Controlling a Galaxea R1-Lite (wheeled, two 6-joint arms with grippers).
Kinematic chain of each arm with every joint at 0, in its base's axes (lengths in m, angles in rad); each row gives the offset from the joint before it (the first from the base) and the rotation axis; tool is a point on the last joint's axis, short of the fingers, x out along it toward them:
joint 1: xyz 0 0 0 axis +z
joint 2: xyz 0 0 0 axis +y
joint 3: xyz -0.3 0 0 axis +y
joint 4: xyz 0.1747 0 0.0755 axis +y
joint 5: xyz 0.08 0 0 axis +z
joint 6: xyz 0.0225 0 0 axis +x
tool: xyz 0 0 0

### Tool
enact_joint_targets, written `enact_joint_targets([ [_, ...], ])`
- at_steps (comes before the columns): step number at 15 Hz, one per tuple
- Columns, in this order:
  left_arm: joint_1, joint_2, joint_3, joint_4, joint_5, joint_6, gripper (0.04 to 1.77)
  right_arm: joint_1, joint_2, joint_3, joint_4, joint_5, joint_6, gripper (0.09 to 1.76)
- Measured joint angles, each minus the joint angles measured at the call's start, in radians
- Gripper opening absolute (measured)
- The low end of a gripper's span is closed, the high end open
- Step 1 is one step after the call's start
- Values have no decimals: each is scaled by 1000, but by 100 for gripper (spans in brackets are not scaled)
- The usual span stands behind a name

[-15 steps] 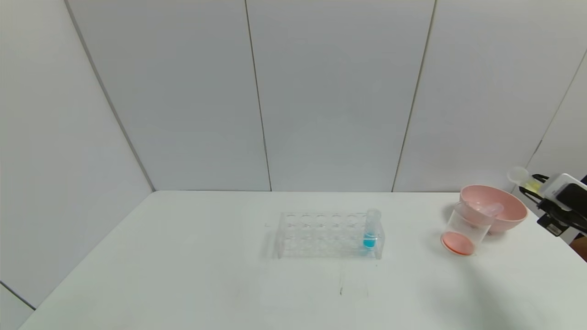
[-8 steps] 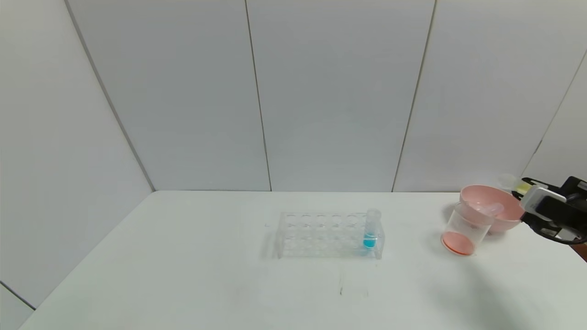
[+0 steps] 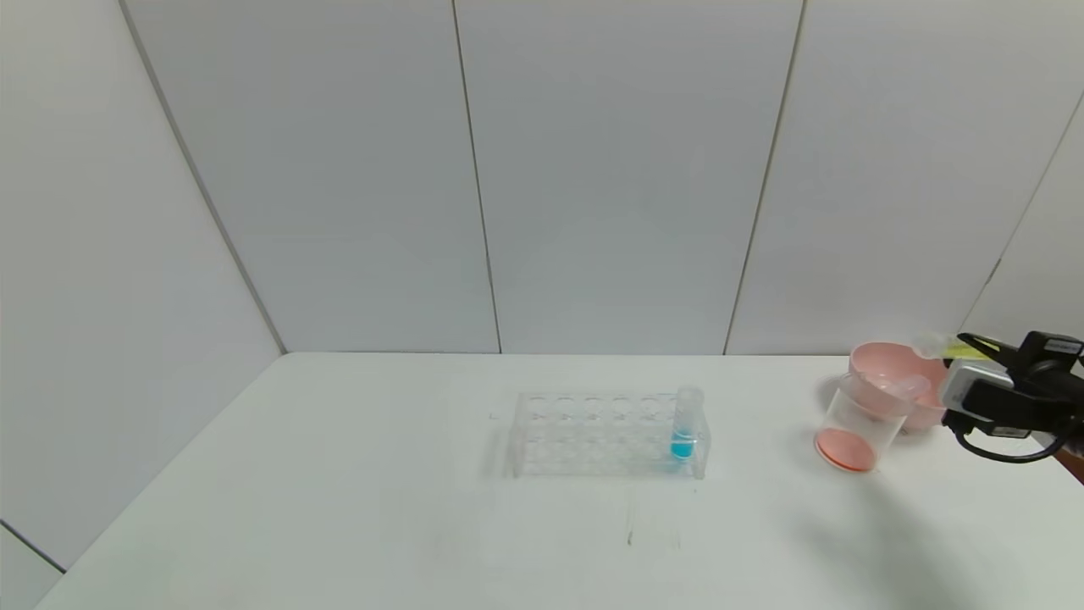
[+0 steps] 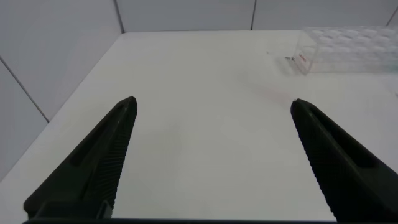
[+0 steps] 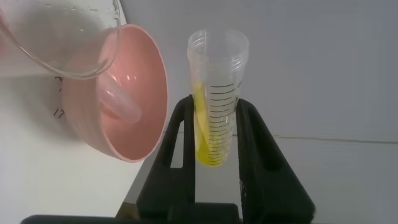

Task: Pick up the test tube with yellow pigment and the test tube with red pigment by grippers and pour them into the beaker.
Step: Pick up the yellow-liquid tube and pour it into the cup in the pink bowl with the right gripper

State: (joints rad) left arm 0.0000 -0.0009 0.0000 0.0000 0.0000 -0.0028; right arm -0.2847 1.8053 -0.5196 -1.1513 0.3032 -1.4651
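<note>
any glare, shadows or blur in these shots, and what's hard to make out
Head view: flat even light, soft shadows beside the beaker and the clear rack, whose holes nearly vanish against the white table. Right wrist view: the yellow tube in the right gripper is crisp, the pink bowl slightly soft. Left wrist view: the left gripper fingers loom large.

White table [image 3: 339, 508], grey panelled walls [image 3: 593, 169]
</note>
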Motion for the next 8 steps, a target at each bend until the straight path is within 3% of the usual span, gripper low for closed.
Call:
enact_joint_targets([
  [8,0,0,0,0,0,0,176,45,12,-5,-2,-76,-136,47],
])
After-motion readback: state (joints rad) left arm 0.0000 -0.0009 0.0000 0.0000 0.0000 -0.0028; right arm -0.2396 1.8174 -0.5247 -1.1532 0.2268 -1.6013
